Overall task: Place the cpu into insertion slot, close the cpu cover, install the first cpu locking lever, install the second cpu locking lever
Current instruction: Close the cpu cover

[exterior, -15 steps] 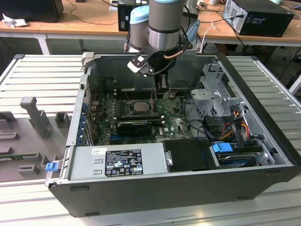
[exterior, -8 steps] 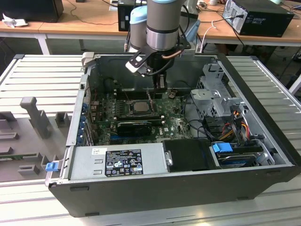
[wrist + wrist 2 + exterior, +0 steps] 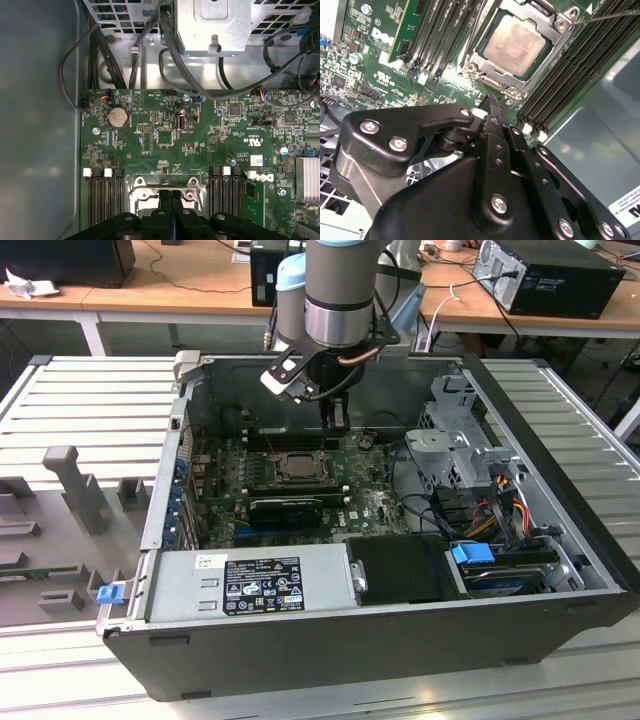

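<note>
Inside the open computer case (image 3: pixel 300 640), which lies on its side so that the motherboard (image 3: pixel 165 130) faces up toward the arm, the cpu (image 3: pixel 515 42) sits flat in the insertion slot (image 3: pixel 275 466), pale metal top upward. The cpu cover (image 3: pixel 495 75) lies down over it. Its square window frames the chip while its rim bears on the chip's edges, which judged from this keeps the cpu seated. A thin wire lever (image 3: pixel 605 17) runs off from one corner of the cover; it is not latched.

The gripper (image 3: pixel 492 100) hangs just beside the socket, above its edge, and is not seen to touch it. In both wrist views the fingers (image 3: pixel 165 202) are pressed together with nothing between them, probably to form one narrow pushing tip.
</note>
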`<state>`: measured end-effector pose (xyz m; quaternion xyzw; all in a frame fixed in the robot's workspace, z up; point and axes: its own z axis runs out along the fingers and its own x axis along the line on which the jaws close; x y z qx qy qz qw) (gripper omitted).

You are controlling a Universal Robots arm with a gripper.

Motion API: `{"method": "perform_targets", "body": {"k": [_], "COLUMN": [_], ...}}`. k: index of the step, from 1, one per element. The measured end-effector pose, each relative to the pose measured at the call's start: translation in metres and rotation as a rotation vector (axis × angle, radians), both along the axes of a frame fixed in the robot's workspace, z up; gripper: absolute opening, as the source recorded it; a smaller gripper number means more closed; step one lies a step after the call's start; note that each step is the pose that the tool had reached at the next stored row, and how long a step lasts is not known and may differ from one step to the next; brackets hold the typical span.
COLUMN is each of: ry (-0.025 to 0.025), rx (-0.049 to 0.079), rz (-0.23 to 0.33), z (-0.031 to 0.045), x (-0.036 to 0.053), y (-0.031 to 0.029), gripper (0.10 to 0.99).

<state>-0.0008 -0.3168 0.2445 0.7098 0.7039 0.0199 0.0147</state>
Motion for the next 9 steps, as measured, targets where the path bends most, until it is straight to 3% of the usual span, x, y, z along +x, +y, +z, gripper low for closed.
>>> {"method": "perform_targets", "body": {"k": [4, 6, 7, 9], "ry": [0.0020, 0.0055, 0.0096, 0.0114], "rx": [0.003, 0.004, 0.004, 0.004], "rz": [0.007, 0.014, 0.016, 0.017], "z": [-0.0036, -0.0052, -0.0068, -0.0093], "x": [-0.0006, -0.0010, -0.0019, -0.0050], "y": [-0.0001, -0.0001, -0.0001, -0.0001], "gripper": [0.106, 0.106, 0.106, 0.106]}}
